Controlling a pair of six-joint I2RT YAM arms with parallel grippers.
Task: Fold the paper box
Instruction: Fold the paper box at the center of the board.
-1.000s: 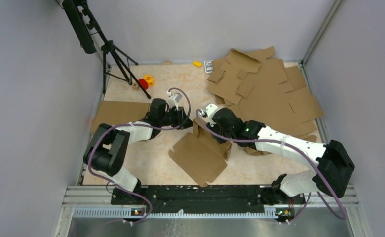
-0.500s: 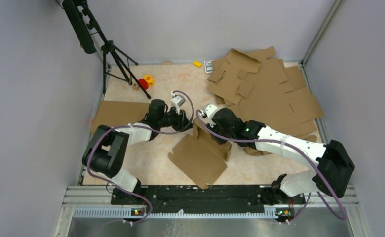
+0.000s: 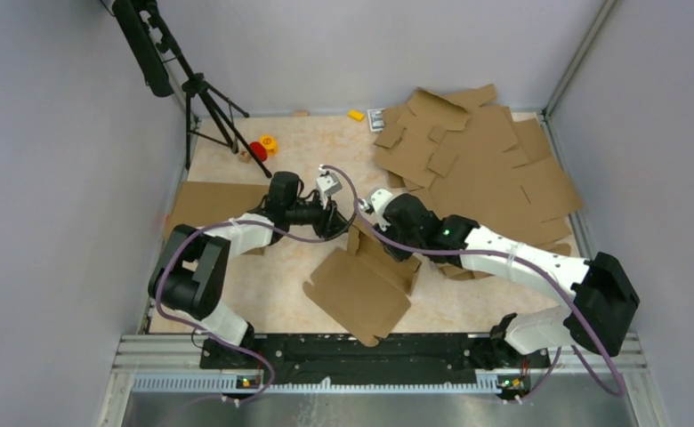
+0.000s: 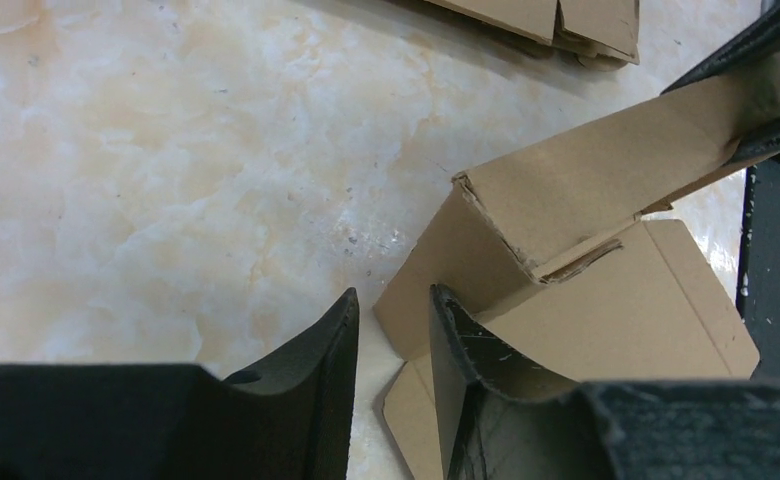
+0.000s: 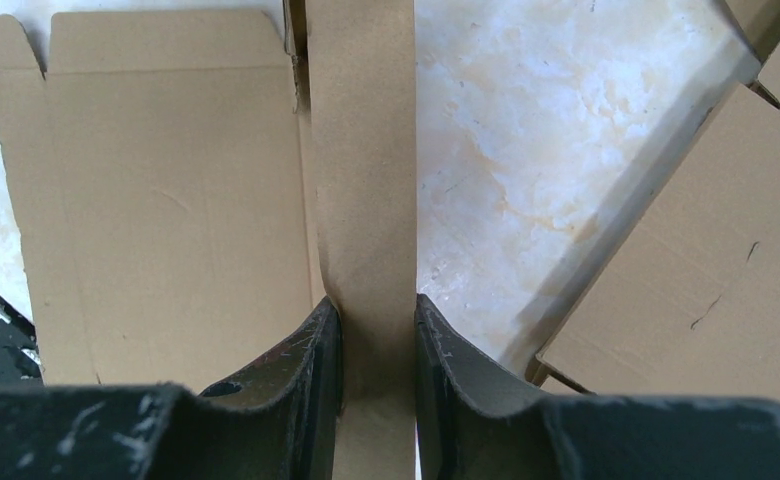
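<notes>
The right gripper (image 5: 374, 305) clamps one wall of the brown corrugated cardboard box (image 3: 357, 289) upright, likely so the left gripper (image 4: 394, 300), narrowly parted and empty, can fold its corner.

I see the paper box (image 3: 354, 292) as a plain brown corrugated blank, partly folded, lying close by the heap of loose blanks (image 3: 486, 169), on its near-left side. The broad main panel rests flat and is turned diagonally, with a small rounded tab at one corner. Along the edge toward the heap, one long wall strip stands upright, clamped in my right end effector (image 5: 376, 305).
</notes>
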